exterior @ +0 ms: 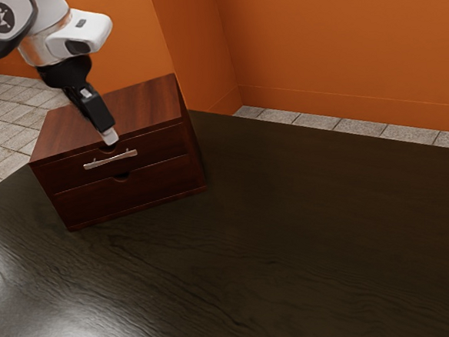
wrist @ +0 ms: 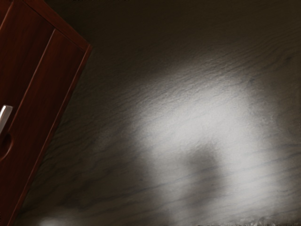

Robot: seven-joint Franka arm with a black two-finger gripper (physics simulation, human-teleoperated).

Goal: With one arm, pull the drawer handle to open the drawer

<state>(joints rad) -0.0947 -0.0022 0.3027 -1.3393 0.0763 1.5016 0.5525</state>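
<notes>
In the exterior view the gripper (exterior: 110,136) hangs at the front edge of a small dark-red wooden cabinet (exterior: 131,105), which stands on the dark table (exterior: 306,232) near the orange wall (exterior: 331,38). The arm is tilted down from the upper left. From this side angle I cannot tell whether the gripper is wide or narrow, and it holds nothing that I can see. The handle (exterior: 110,159) lies just below its tip. It is a slim metal bar on the upper drawer (exterior: 161,144), and its long axis runs level across the drawer front, so the gripper would have to come down a little to straddle the bar crosswise. After that the pull would go straight out from the front over the open table. Both drawer fronts look flush with the cabinet, so I judge the drawer shut and the pull not yet begun. In the wrist view one pale end of the handle (wrist: 4,117) shows against the drawer front, close under the hand. The lower drawer front (wrist: 47,94) lies beside it, and lit table stretches beyond.
</notes>
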